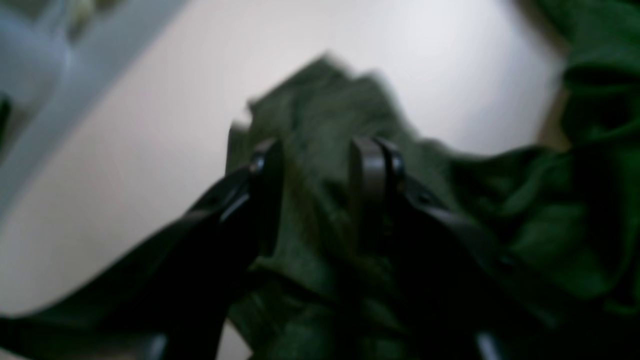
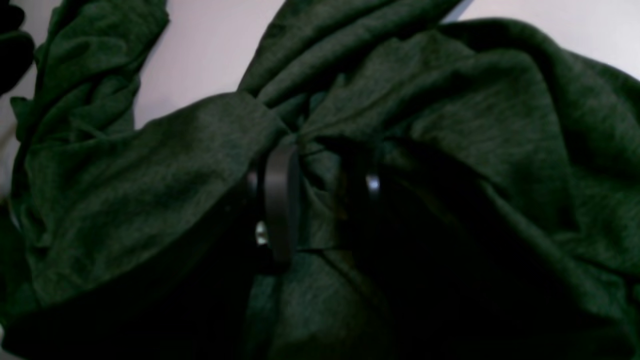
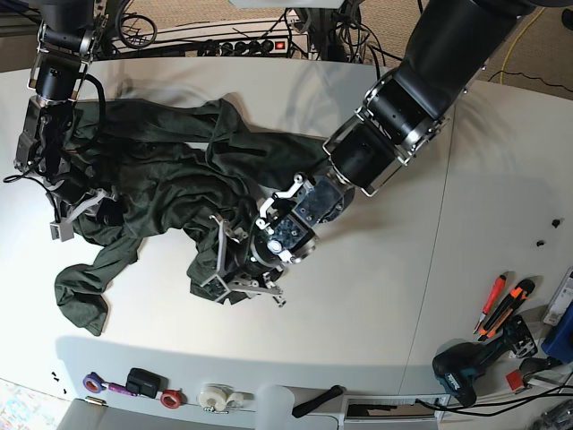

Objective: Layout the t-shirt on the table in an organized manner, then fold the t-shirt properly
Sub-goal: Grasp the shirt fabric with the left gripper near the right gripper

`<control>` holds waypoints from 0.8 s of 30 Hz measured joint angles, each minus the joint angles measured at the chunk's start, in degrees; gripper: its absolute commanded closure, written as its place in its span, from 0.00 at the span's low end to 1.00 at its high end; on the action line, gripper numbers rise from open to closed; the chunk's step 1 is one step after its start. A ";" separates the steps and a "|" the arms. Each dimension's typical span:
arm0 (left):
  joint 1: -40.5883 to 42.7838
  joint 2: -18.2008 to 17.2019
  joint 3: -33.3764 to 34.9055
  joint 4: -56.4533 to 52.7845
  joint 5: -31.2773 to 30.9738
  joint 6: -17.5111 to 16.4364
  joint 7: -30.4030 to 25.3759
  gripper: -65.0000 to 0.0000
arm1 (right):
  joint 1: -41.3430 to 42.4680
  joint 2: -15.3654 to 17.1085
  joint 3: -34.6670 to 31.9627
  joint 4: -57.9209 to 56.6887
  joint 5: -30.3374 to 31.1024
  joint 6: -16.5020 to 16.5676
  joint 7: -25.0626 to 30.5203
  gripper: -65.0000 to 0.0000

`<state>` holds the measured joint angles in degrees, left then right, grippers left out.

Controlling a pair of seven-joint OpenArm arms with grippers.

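Dark green, soft and plain, the crumpled t-shirt lies in a heap on the left half of the wide white desk as the base view shows it. Nothing about it is laid out yet. The fabric is bunched into ridges and twists, one loose end trails down toward the near edge, and a second lobe of cloth sits lower, toward the middle of the desk. No sleeve, hem or collar can be told apart with certainty.

Both arms are at the cloth. The right end effector is part open over the gathered t-shirt, with its fingers apart over the folds; in the base view it sits at the far left side of the heap. The left end effector is at the lower lobe. Its wrist view is blurred, but the two fingers stand apart with green fabric lying between them, so it reads as released or only loosely around the cloth, not pinching it.

By my judgement the task is at its very beginning: the spreading stage is under way and none of it is finished. Left to do are pulling the garment flat, squaring its edges and sleeves, and then every fold.

Along the near edge of the desk sit small tape rolls, and at the right are an orange-handled cutter and a dark cordless power drill, well apart from the t-shirt.
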<state>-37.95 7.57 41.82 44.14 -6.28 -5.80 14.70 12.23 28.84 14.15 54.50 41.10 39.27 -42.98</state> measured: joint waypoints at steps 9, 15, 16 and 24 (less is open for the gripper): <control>1.11 0.00 0.07 -4.07 -4.26 -4.90 -1.05 0.65 | 0.13 -0.59 0.00 0.15 -1.46 0.09 1.03 0.73; 1.09 0.00 0.07 -3.67 -6.80 -7.17 -1.11 0.65 | 0.13 -0.59 0.00 0.15 -1.44 0.09 1.05 0.73; 1.07 0.00 0.07 -3.61 -6.80 -7.17 -1.62 0.65 | 0.13 -0.59 0.00 0.15 -1.42 0.09 1.05 0.73; 0.96 0.00 -4.83 -3.43 -12.92 -14.10 -1.97 0.65 | 0.13 -0.59 0.00 0.15 -1.42 0.09 1.05 0.73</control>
<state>-36.99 7.57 36.99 40.71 -19.20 -19.90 12.73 12.36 28.25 14.15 54.65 39.68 39.35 -41.93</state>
